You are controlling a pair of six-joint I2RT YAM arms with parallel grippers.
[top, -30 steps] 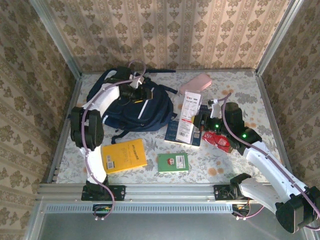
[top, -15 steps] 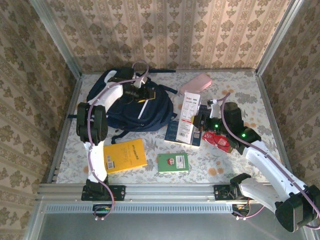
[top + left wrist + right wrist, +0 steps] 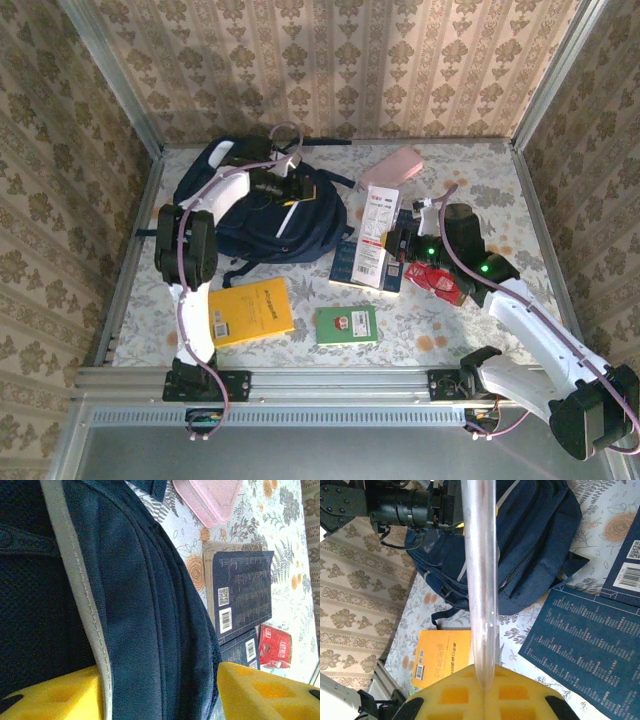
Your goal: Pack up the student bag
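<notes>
Far-left corner of the table (image 3: 470, 200): student bag (image 3: 240, 225) lies flat, and nothing looks packed yet. Yellow book (image 3: 248, 311), green book (image 3: 346, 325) and pink case (image 3: 392, 167) wait outside. Left pincer (image 3: 296, 190) sits astride a ridge of bag fabric; not biting; closing or not, cannot tell. Right pincer (image 3: 397, 242) is clamped on the white-and-red pack (image 3: 378, 228). Since a second ago the left arm has reached further right across the bag; the rest is unmoved.

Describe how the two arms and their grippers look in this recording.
Both are built alike: the left arm and right arm have white tubular links joined by bulky black joints, with a lilac cable running along each. Small green lights glow on the right arm. The left gripper and right gripper are bright yellow at the tips, moulded with square pockets.
</notes>
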